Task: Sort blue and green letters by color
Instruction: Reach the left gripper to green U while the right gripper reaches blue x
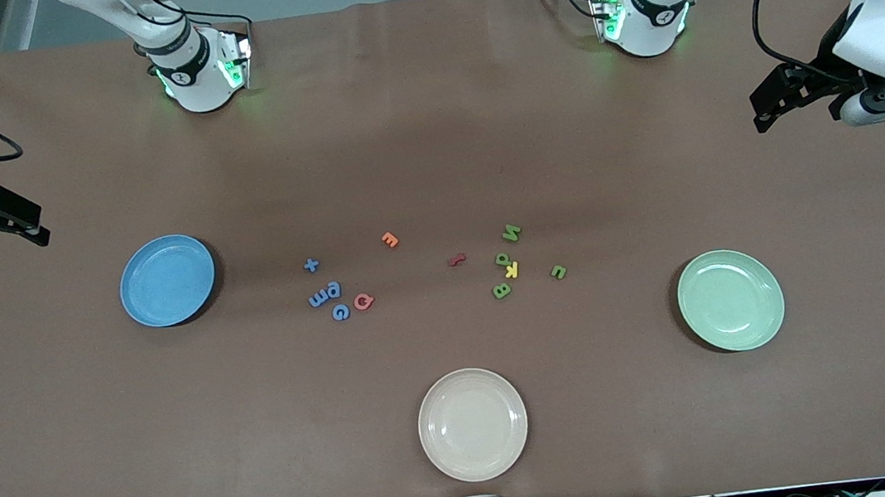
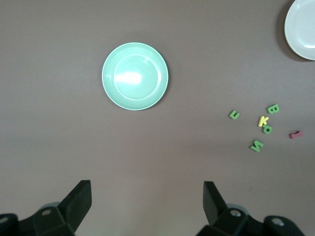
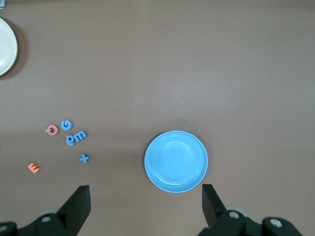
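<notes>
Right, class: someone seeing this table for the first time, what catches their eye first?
Three plates stand out: a blue plate toward the right arm's end, a green plate toward the left arm's end, and a cream plate nearest the front camera. Between them lie scattered toy letters, blue letters in one cluster and green letters in another. The left gripper and right gripper wait open at the table's ends.

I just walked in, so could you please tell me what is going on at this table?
Nothing is being handled yet. The left gripper and right gripper wait open at the table's ends. Blue letters and green letters lie loose mid-table among orange, red, pink and yellow ones. The blue plate, green plate and white plate hold nothing.
</notes>
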Controlling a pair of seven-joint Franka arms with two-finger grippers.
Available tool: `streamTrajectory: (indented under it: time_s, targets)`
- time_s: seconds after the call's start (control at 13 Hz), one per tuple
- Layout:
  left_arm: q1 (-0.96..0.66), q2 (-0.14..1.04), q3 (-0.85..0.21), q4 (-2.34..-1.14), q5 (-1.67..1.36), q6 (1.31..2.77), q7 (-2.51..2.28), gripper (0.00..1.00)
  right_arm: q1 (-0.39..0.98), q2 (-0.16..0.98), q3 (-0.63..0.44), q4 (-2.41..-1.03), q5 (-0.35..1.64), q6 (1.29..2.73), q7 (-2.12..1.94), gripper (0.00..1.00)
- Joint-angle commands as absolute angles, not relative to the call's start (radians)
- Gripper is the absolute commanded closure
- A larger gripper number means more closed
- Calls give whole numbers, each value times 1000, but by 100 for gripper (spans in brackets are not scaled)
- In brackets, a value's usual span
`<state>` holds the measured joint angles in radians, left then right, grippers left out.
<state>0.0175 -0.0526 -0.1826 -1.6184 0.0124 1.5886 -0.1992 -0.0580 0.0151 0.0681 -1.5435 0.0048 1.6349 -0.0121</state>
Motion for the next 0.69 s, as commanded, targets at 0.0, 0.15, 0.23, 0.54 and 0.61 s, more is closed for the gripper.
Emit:
streamTrajectory:
  time_s: [0.0,0.15,0.23,0.54,0.61]
  targets:
    - [23,-54,-187,-1603,12,1559,-189,0,-58,17,69,-1536,6,1628,-12,0]
    - [26,-45,-186,-1591,12,1557,-187,0,-57,17,69,-1536,6,1626,-9,0]
    - [28,-44,-184,-1591,12,1549,-187,0,-57,17,71,-1537,6,1626,-5,0]
    - [22,7,-186,-1604,14,1534,-183,0,87,102,69,-1539,5,1641,2,0]
    - [15,43,-189,-1609,12,1539,-195,0,103,118,69,-1537,11,1643,17,0]
